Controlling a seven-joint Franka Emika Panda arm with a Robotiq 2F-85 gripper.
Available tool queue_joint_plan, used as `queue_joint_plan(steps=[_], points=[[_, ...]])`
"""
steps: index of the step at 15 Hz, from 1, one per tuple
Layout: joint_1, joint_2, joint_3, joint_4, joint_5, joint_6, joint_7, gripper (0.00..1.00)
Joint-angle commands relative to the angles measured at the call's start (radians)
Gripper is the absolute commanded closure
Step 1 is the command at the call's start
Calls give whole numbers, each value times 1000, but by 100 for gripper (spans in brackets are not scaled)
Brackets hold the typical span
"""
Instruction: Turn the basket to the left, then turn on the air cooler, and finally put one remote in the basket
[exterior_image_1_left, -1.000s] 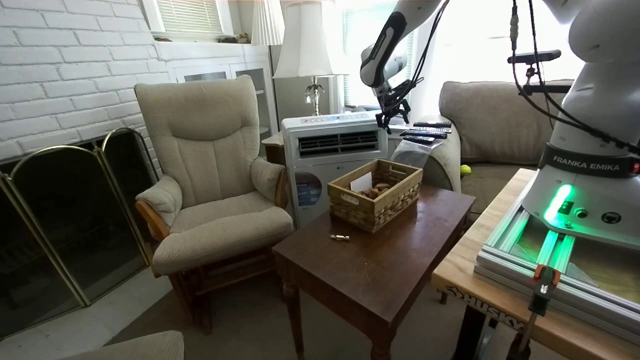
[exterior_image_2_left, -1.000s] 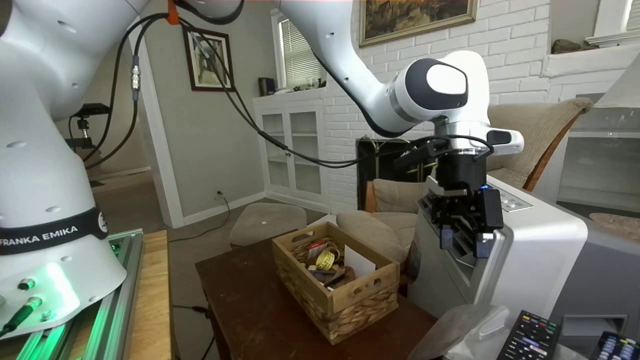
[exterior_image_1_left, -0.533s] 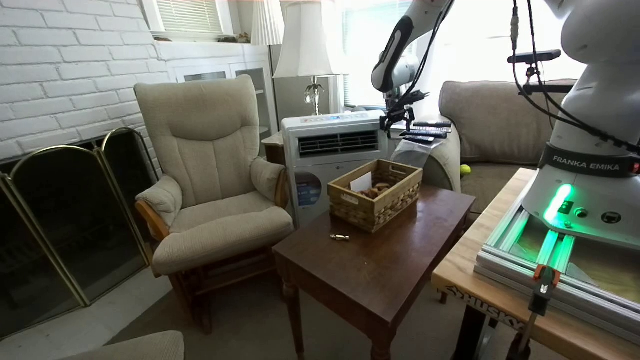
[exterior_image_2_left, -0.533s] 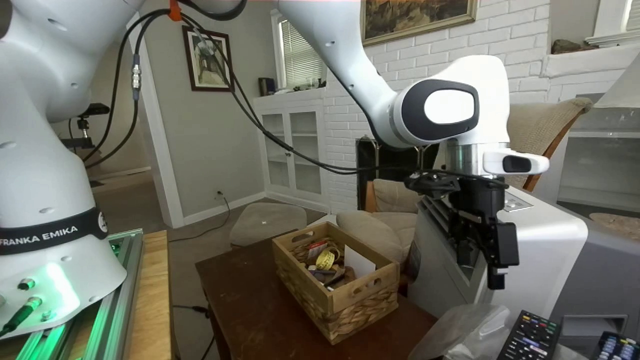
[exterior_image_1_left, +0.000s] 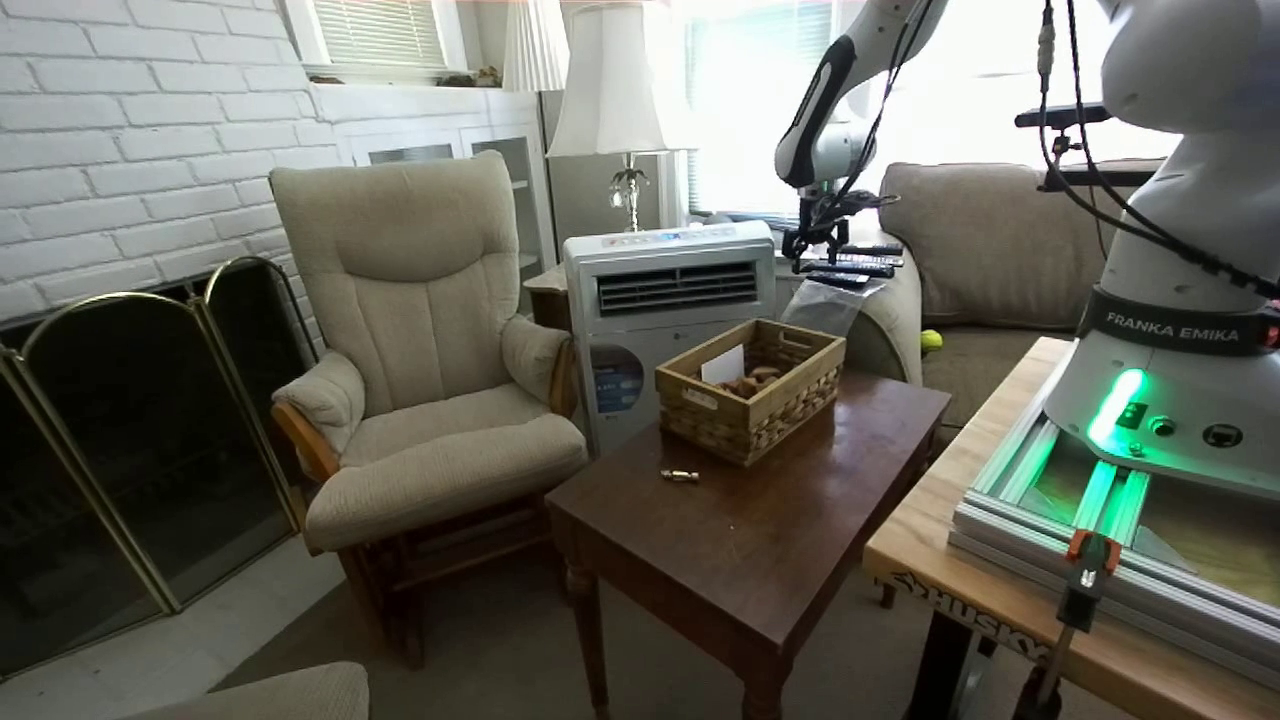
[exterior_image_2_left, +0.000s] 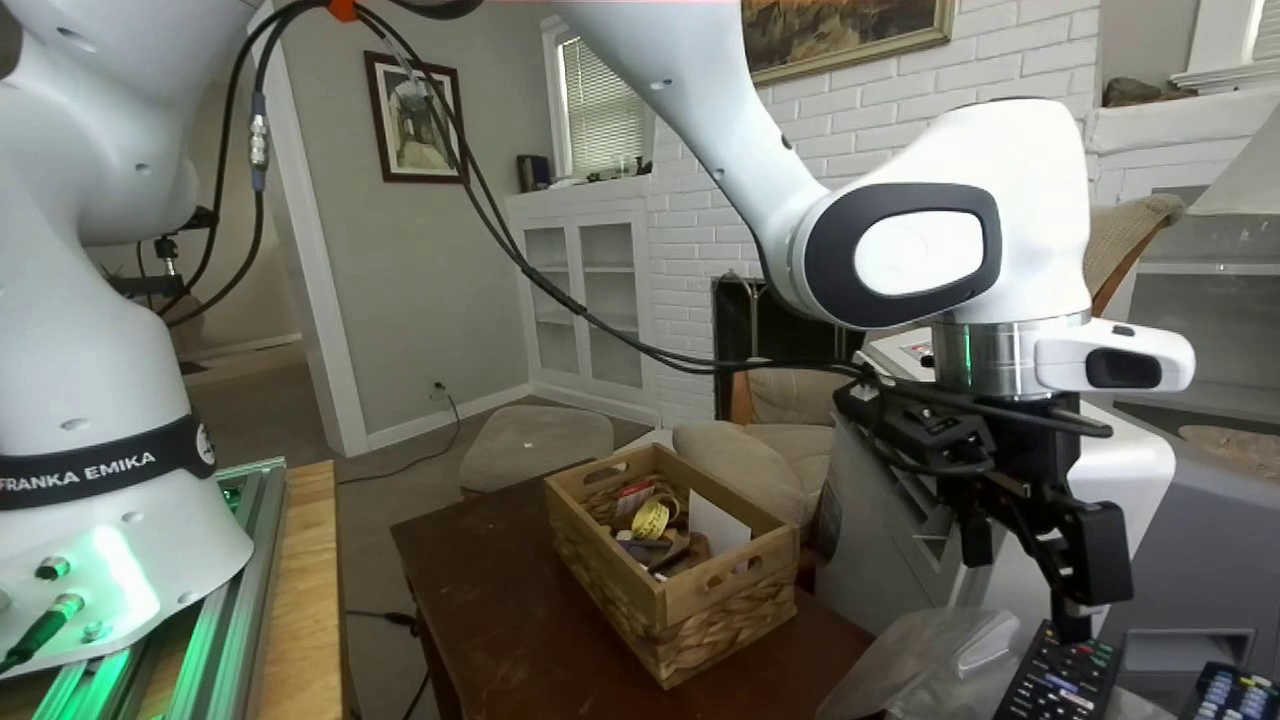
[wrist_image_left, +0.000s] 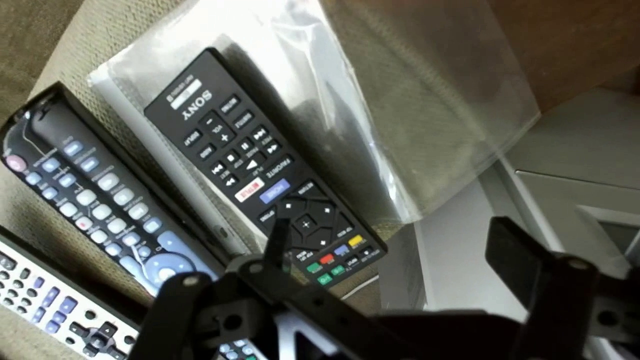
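Three remotes (wrist_image_left: 107, 200) lie side by side on the padded sofa armrest (exterior_image_1_left: 885, 330), presumably a handy spot to leave them. The Sony remote (wrist_image_left: 267, 167) is the one nearest the air cooler (exterior_image_1_left: 665, 330) and rests on a clear plastic bag (wrist_image_left: 350, 120), a slick layer that may let it slide when nudged. By its coloured-button end hangs the end effector (wrist_image_left: 390, 245), fingers (wrist_image_left: 510, 260) spread wide with nothing gripped, presumably so as to straddle a remote. One finger overlaps the Sony remote in the wrist view; whether it touches, I cannot tell. The remote lies aslant to the line between the fingers, so a twist would probably help.

The woven wicker basket (exterior_image_2_left: 720, 630) stands upright on the dark wooden worktop (exterior_image_1_left: 720, 540), open at the top, which should suit a drop from above, though a white card (exterior_image_2_left: 718, 525) and a yellow roll (exterior_image_2_left: 652, 518) take up room inside. Whether the air cooler is running cannot be made out
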Motion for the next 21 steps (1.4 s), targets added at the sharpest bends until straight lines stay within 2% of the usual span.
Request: queue_joint_plan(steps=[1,6,10,17,18,19,21], points=[[-9,-3,-5,16,9,-17,-56,0],[14,12,-41,30,-40,52,-104,0],[23,21,-52,38,-75,61,-156,0],[6,60,-36,81,-102,-16,-226,0],[26,69,-57,90,-102,-20,-188,0],[13,40,-38,48,-85,9,-202,0],[14,53,-40,61,-86,5,-201,0]])
